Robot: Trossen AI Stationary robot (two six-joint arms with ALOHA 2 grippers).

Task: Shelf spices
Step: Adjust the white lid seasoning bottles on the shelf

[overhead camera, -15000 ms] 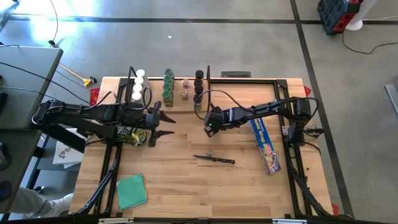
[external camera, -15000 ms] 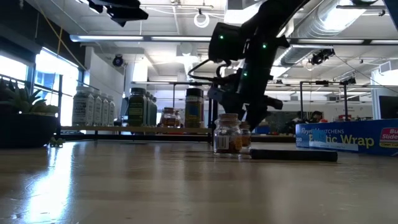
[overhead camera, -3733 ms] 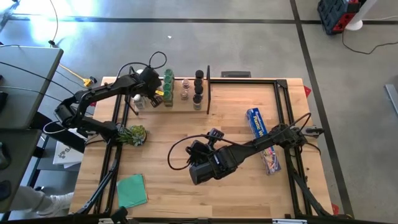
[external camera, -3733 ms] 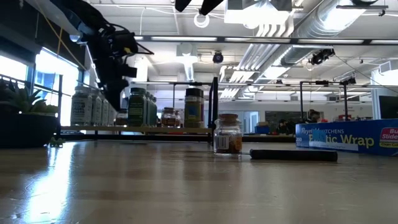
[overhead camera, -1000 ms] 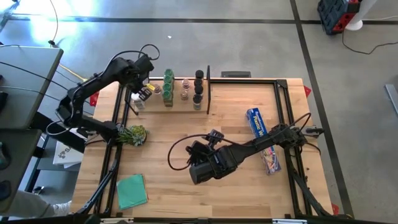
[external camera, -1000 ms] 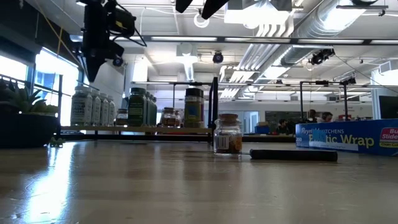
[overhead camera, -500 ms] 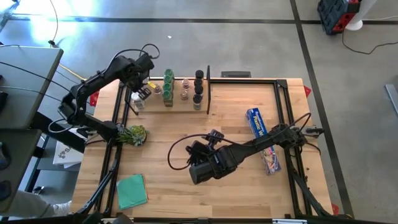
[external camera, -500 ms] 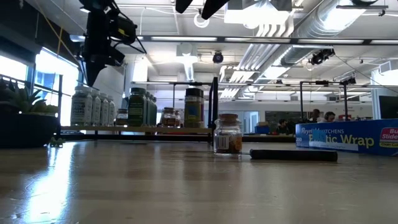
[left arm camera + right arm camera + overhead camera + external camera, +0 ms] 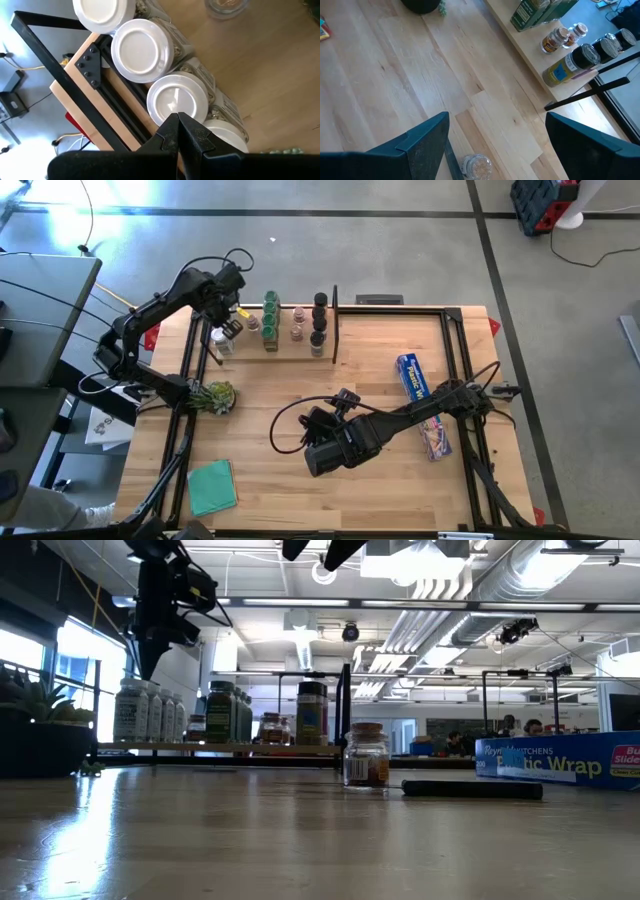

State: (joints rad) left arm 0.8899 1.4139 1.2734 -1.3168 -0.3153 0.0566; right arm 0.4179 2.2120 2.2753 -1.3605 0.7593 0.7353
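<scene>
Left gripper [image 9: 178, 131] is clenched on nothing, poised above the white-capped clear plastic jars [image 9: 141, 50] at the left end of the pale wooden plank shelf [image 9: 285, 345]. The fingers pressed together suit nudging or clearing rather than grasping. In the low view it hangs down to about the caps of that row [image 9: 140, 712].

Right gripper [image 9: 495, 137] is released, jaws spread wide, hovering over the table's middle. Directly below it stands one small clear glass jar with brownish contents [image 9: 477, 166], upright on the bare tabletop [image 9: 300, 500], well apart from the shelf. The wide spread looks meant to straddle this jar.

Already shelved: green-capped jars [image 9: 270, 321], small brown jars [image 9: 297, 325], black-capped jars [image 9: 319, 320], grouped by cap colour.

Judgement: one jar left to shelve; task nearly done. A black-handled knife [image 9: 470, 790] lies just beside this jar, so a careless descent could catch it.
</scene>
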